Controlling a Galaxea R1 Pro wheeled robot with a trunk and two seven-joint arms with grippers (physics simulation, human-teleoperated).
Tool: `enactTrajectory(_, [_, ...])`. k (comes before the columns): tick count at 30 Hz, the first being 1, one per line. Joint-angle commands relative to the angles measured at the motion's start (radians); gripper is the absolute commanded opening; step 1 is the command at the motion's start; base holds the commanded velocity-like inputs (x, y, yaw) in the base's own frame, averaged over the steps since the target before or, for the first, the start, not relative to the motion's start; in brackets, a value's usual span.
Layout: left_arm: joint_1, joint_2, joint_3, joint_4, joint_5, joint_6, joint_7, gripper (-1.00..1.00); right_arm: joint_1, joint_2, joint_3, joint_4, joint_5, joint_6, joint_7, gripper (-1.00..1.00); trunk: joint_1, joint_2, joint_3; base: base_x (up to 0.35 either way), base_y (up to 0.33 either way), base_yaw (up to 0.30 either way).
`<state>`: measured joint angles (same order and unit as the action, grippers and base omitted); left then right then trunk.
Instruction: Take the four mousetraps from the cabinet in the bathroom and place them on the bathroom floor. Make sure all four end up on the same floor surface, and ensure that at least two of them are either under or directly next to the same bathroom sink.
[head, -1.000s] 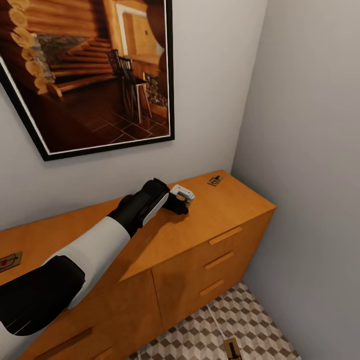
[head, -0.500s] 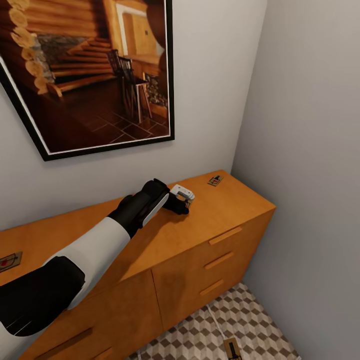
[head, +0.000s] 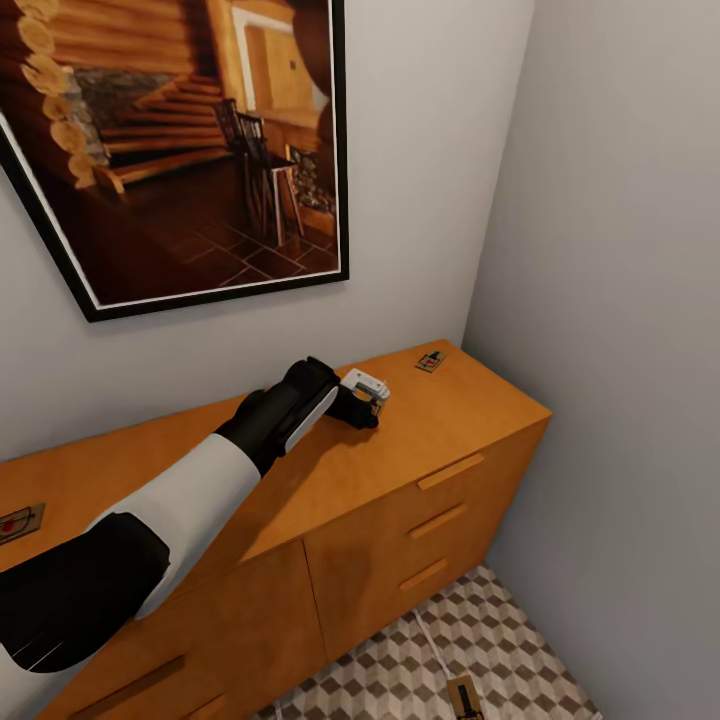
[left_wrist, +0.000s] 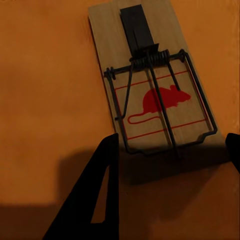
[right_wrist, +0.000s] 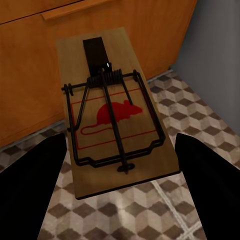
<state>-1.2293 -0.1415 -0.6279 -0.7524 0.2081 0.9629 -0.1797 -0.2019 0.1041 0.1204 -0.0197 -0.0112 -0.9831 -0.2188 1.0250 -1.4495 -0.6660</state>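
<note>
On the orange-brown cabinet (head: 440, 415) top the left gripper (head: 372, 400) hangs spread wide over a mousetrap (left_wrist: 150, 80), gripping nothing, while the right gripper's (right_wrist: 120, 165) parted fingers flank another mousetrap (right_wrist: 117, 112) above the cube-patterned floor (right_wrist: 200, 125)

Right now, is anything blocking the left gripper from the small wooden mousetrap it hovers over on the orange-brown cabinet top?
Nothing visible. The left gripper is open, its dark fingers straddling the near end of the wooden mousetrap, which lies flat on the bare orange-brown cabinet top.
</note>
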Motion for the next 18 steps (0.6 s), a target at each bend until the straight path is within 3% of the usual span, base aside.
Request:
enactTrajectory(1, [-0.001, 0.0, -0.002, -0.007, 0.001, 0.004, 0.001, -1.0, -0.001, 0.0, 0.008, 0.001, -0.001, -0.002, -0.008, -1.0, 0.0, 0.0, -0.001, 0.0, 0.0, 0.0])
enactTrajectory(18, [-0.001, 0.002, 0.003, -0.091, -0.001, 0.013, 0.005, -1.0, -0.001, 0.0, 0.008, 0.0, -0.001, -0.002, -0.008, -1.0, 0.0, 0.0, -0.001, 0.0, 0.0, 0.0])
